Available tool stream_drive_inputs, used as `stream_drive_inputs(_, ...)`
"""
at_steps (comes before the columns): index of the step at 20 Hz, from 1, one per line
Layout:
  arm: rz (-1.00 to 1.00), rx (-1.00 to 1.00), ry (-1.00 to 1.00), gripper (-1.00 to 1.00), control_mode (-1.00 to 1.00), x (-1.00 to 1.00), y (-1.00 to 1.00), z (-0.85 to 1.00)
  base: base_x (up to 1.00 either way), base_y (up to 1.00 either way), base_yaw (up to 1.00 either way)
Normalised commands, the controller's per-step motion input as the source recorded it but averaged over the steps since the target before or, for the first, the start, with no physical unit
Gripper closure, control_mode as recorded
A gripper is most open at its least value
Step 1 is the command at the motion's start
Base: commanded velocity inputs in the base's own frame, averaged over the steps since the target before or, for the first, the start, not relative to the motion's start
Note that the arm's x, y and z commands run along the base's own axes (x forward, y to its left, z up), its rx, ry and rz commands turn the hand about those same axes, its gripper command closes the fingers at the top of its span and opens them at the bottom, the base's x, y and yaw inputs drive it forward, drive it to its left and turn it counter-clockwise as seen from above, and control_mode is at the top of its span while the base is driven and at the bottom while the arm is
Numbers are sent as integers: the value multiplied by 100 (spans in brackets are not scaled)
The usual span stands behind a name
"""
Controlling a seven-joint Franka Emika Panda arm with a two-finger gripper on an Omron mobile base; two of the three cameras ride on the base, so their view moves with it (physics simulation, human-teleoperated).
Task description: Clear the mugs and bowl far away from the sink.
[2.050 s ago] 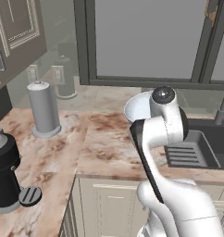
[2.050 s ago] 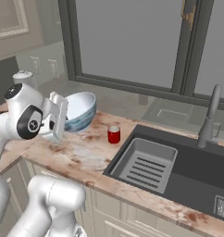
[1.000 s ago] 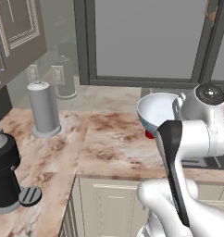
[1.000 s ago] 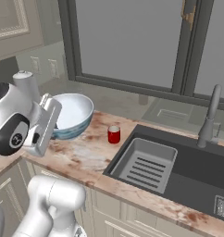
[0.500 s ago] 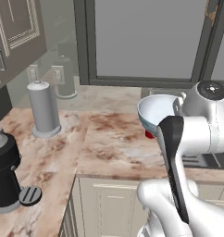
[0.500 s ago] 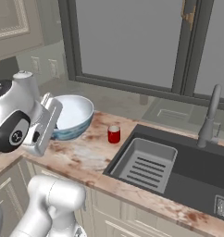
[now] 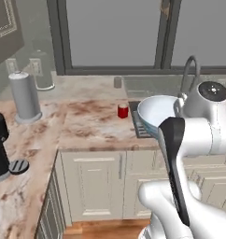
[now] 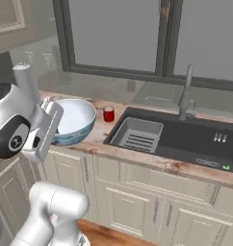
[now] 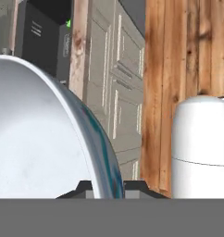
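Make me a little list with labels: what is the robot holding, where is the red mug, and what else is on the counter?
holding: bowl, gripper shut on its rim
bowl place: lifted, left of the sink
red mug: standing on the counter near the sink
faucet: behind the sink
also there: paper towel roll, coffee machine

The gripper's (image 9: 104,185) fingertips show on either side of the bowl's (image 9: 35,139) rim at the bottom edge in the hand view. The arm hides part of the bowl in both base views. 1 small grey cup-like thing (image 7: 117,82) by the window is too small to identify.
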Motion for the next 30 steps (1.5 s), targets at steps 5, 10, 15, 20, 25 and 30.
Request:
stream_drive_inputs(5, 0, 0, 0, 100, 100, 0, 0, 0, -9, -1, -95)
stream_drive_inputs(10, 0, 0, 0, 100, 100, 0, 0, 0, 0, 0, -100)
stream_drive_inputs(15, 0, 0, 0, 100, 100, 0, 0, 0, 0, 0, -100)
stream_drive_inputs(20, 0, 0, 0, 100, 100, 0, 0, 0, 0, 0, -100)
stream_drive_inputs(25, 0, 0, 0, 100, 100, 0, 0, 0, 0, 0, -100)
stream_drive_inputs(30, 0, 0, 0, 100, 100, 0, 0, 0, 0, 0, -100)
